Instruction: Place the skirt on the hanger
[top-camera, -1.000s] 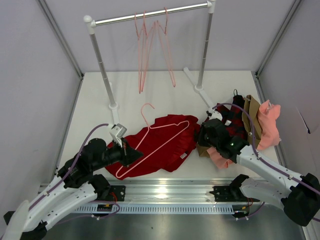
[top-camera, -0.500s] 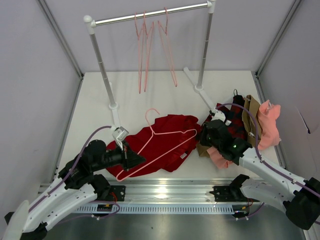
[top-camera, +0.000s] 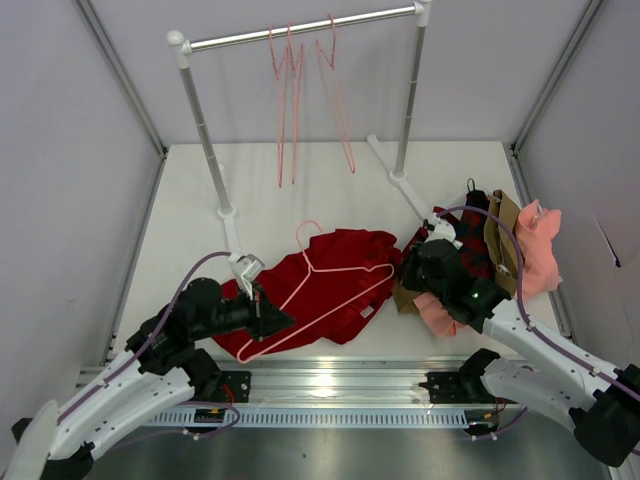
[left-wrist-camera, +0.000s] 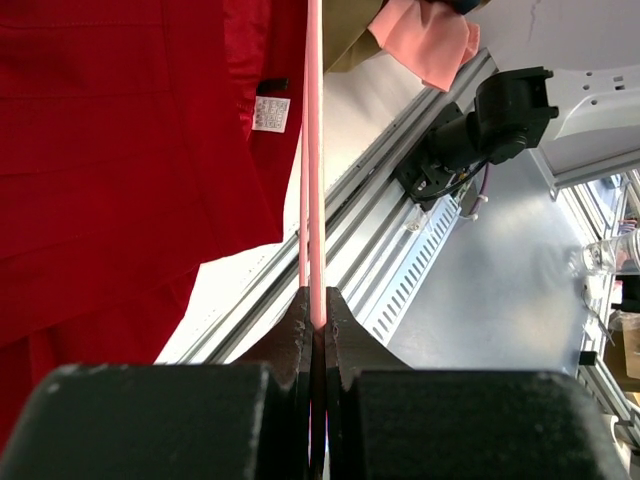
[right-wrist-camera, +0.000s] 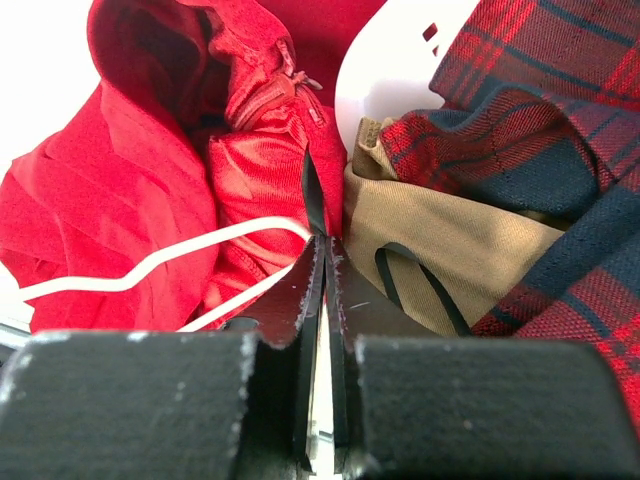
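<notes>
The deep-red skirt (top-camera: 335, 290) lies bunched on the white table in front of both arms; it also shows in the left wrist view (left-wrist-camera: 120, 150) and the right wrist view (right-wrist-camera: 110, 200). A salmon-pink wire hanger (top-camera: 325, 272) lies slanted over it, hook toward the rack. My left gripper (top-camera: 270, 318) is shut on the hanger's lower corner; the wire (left-wrist-camera: 313, 150) runs straight out from the gripper (left-wrist-camera: 316, 310). My right gripper (top-camera: 412, 268) is shut at the skirt's right edge, with the gripper (right-wrist-camera: 323, 245) pinching a thin black strap beside the hanger's other corner (right-wrist-camera: 150, 265).
A clothes rack (top-camera: 300, 30) stands at the back with three more pink hangers (top-camera: 300, 90). A pile to the right holds a red-and-black plaid garment (top-camera: 465, 245), a tan one (top-camera: 503, 235) and a salmon-pink one (top-camera: 540, 250). The metal rail (top-camera: 330, 385) runs along the near edge.
My left gripper has moved right and toward the near edge with the hanger. My right gripper has risen slightly.
</notes>
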